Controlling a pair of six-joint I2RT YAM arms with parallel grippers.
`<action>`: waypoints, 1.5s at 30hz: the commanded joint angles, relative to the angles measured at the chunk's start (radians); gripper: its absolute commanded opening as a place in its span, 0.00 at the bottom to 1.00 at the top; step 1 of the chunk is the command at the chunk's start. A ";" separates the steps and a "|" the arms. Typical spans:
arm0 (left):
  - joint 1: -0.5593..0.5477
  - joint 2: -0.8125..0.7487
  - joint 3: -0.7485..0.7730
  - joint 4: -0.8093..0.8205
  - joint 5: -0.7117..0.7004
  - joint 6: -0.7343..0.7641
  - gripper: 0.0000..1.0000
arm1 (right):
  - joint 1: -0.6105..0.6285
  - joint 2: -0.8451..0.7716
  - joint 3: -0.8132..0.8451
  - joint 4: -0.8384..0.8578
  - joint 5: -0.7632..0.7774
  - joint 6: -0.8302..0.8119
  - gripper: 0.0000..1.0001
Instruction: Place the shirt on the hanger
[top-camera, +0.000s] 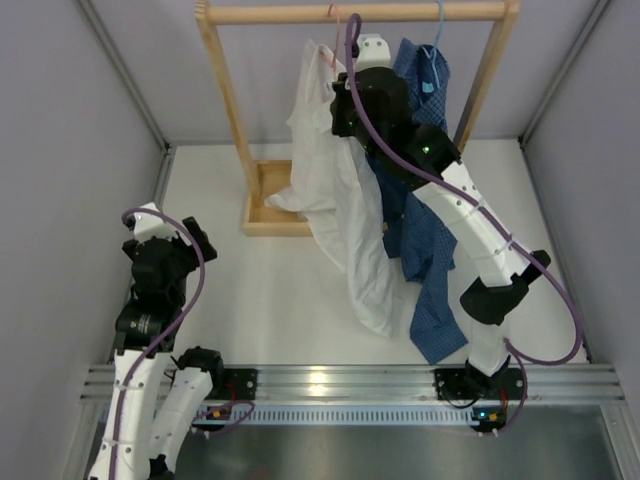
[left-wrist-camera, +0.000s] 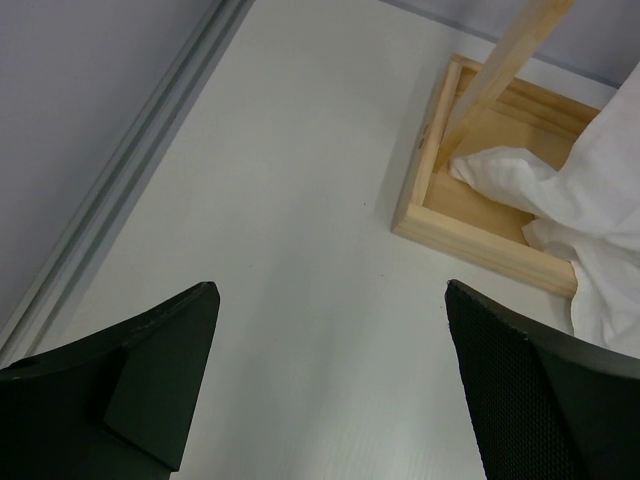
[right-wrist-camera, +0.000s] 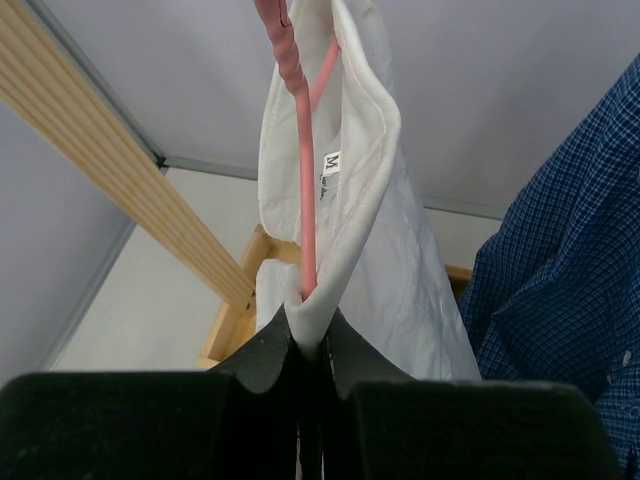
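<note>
I am watching the left gripper (left-wrist-camera: 330, 335) hovering left of the wooden rack (top-camera: 270, 13), fingers spread wide and holding nothing. The shirt (top-camera: 335, 205) is hanging below the rack's rail, and the right gripper (right-wrist-camera: 308, 328) is pinching its collar together with the hanger (right-wrist-camera: 306, 200) wire. The blue checked shirt (top-camera: 428, 255) is hanging at the rack's right end.

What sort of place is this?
Probably a robot test cell: grey walls box in a white table, the left arm and right arm are bolted to a metal rail, a wooden rack holds the shirt.
</note>
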 joint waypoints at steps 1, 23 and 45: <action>0.007 0.008 -0.009 0.057 0.043 -0.004 0.98 | -0.019 0.014 0.060 0.116 0.025 -0.038 0.00; 0.009 0.010 -0.018 0.057 0.060 -0.002 0.98 | -0.005 0.135 0.092 0.225 0.088 -0.095 0.00; 0.007 0.002 -0.011 0.052 0.005 0.013 0.98 | 0.110 -0.526 -0.622 0.209 -0.055 -0.086 0.99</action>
